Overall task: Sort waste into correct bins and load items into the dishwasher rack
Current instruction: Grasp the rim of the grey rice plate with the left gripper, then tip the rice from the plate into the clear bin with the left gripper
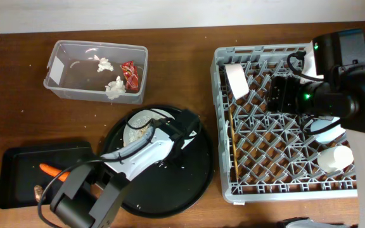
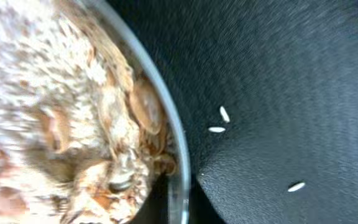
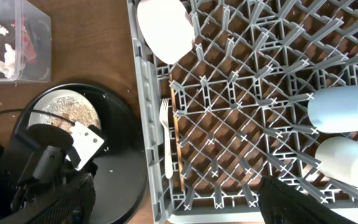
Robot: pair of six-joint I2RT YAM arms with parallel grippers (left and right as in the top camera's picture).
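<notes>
The pale grey plate point(image 1: 137, 126) with beige rice scraps point(image 2: 55, 93) lies on the round black tray. My left gripper point(image 1: 173, 130) is shut on the plate's right rim point(image 2: 178, 155). My right gripper point(image 3: 176, 199) is open and empty above the dishwasher rack point(image 1: 219, 126). The rack holds the bowl point(image 3: 165, 28), fork point(image 3: 166, 140), chopsticks point(image 3: 174, 134), blue cup point(image 3: 344, 107) and white cup point(image 3: 347, 162). The clear tub point(image 1: 100, 45) holds tissues point(image 1: 115, 87) and the red wrapper point(image 1: 130, 73). The shallow black tray point(image 1: 18, 164) holds the carrot piece point(image 1: 49, 170) and brown lump point(image 1: 40, 192).
The round black tray point(image 1: 189, 177) sits between the shallow tray and the rack, with loose rice grains point(image 2: 216, 129) on it. My left arm stretches from the front edge across it. The table is dark wood.
</notes>
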